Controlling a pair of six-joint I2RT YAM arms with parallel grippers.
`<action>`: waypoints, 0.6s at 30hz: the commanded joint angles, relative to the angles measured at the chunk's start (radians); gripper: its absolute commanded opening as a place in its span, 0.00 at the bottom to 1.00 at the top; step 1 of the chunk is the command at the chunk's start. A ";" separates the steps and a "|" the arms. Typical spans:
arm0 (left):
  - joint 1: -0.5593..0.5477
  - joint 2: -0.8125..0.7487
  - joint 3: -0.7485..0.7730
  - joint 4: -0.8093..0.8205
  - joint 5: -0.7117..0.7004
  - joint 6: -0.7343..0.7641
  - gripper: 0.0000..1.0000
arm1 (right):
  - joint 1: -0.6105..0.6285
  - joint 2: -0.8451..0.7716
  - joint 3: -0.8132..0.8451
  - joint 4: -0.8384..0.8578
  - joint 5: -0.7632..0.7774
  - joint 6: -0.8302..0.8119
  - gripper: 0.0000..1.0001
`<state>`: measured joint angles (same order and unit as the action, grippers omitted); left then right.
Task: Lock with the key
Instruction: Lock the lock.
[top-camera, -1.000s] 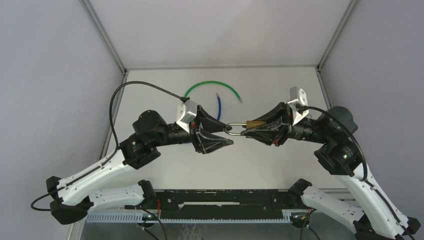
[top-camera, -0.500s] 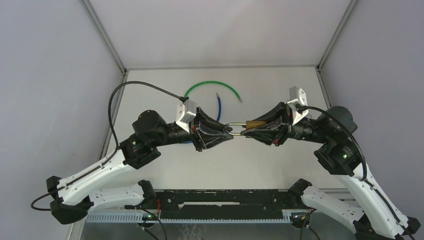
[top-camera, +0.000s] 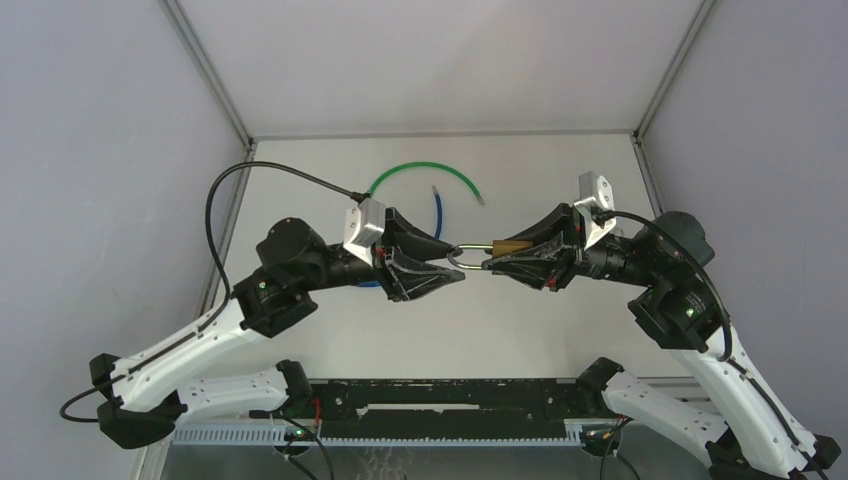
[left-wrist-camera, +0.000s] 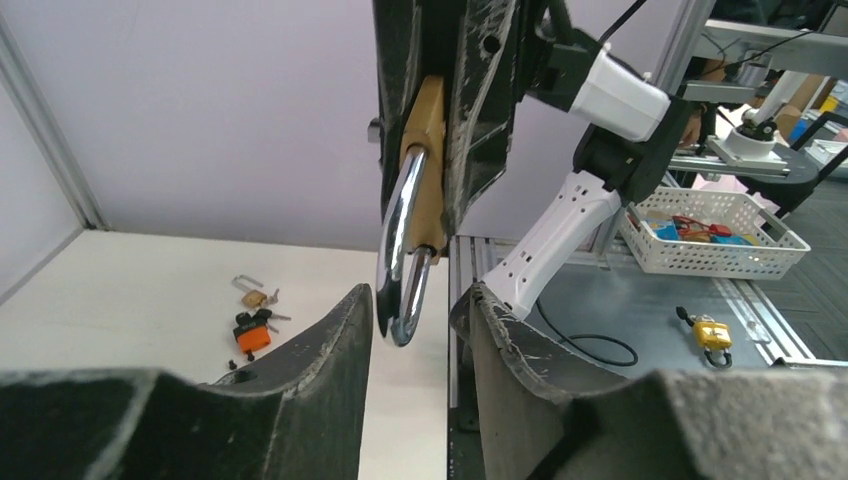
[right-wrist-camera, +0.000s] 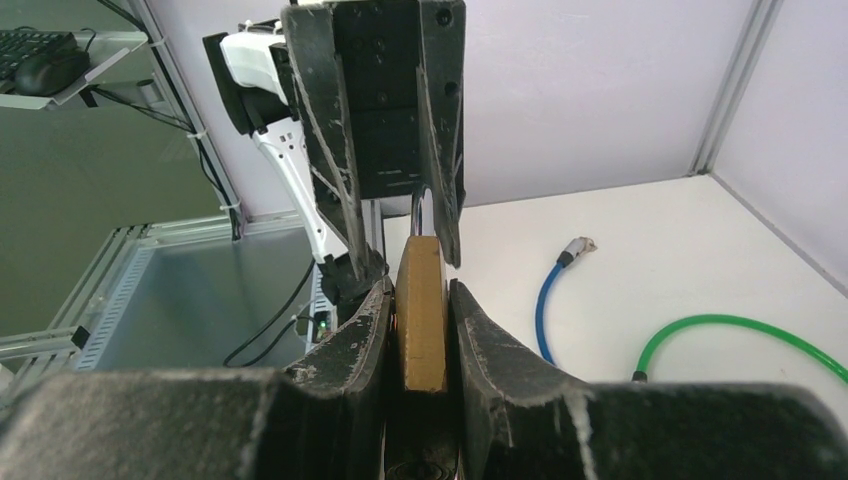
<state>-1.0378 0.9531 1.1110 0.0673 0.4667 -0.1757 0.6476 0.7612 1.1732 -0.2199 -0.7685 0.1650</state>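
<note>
A brass padlock (top-camera: 510, 246) hangs in the air over the middle of the table, its body (right-wrist-camera: 422, 310) clamped between the fingers of my right gripper (right-wrist-camera: 420, 295). Its chrome shackle (left-wrist-camera: 403, 270) points toward my left gripper (left-wrist-camera: 415, 310). The left gripper's jaws stand on either side of the shackle's bend, close to the left finger (left-wrist-camera: 335, 335) and with a clear gap to the right one. In the top view the two grippers (top-camera: 455, 265) meet tip to tip. No key shows at the held padlock.
A green cable (top-camera: 420, 168) and a blue cable (top-camera: 438, 215) lie on the table behind the grippers. A small brass padlock (left-wrist-camera: 250, 295) and an orange one with keys (left-wrist-camera: 252, 335) lie on the white surface. A white basket (left-wrist-camera: 715, 235) stands beyond the table's edge.
The left gripper narrowed its jaws around the shackle, then widened them a little, and its arm rose slightly. The right gripper and padlock stayed put.
</note>
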 joint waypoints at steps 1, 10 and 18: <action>-0.002 -0.011 0.085 0.043 0.026 0.019 0.44 | -0.009 -0.008 0.020 0.118 0.000 0.014 0.00; -0.007 0.015 0.087 0.007 0.021 -0.005 0.30 | -0.014 -0.023 0.022 0.126 0.004 0.018 0.00; -0.019 0.023 0.095 0.007 0.017 -0.006 0.09 | -0.015 -0.018 0.020 0.128 -0.001 0.022 0.00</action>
<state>-1.0462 0.9764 1.1374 0.0467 0.4736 -0.1787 0.6411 0.7544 1.1732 -0.2180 -0.7910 0.1703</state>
